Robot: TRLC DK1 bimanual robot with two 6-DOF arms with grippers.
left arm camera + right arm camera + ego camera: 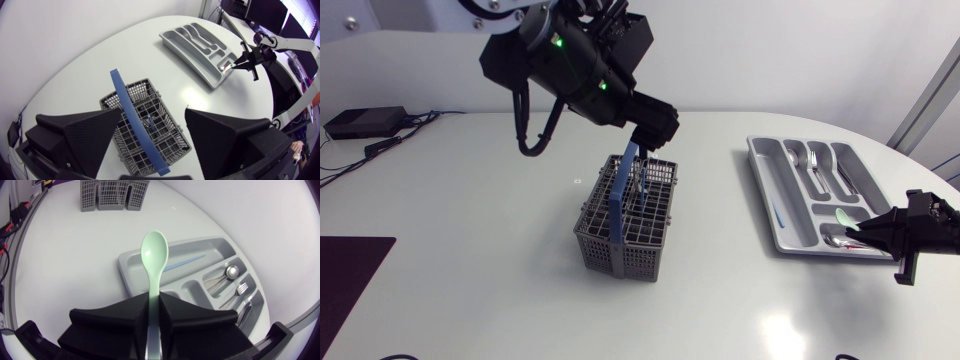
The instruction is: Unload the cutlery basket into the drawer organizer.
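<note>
Cutlery basket (628, 225) sat under wide-spread left jaws; right jaws clamped a green spoon (154, 250) over the drawer organizer (775, 180).

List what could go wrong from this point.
1. The right gripper holds the pale green spoon by its handle end, with the bowl far ahead. Released over the organizer, it might land across a divider.
2. The left gripper hangs open above the basket, straddling its blue handle. On descending, a finger may catch the handle and tip the basket.
</note>
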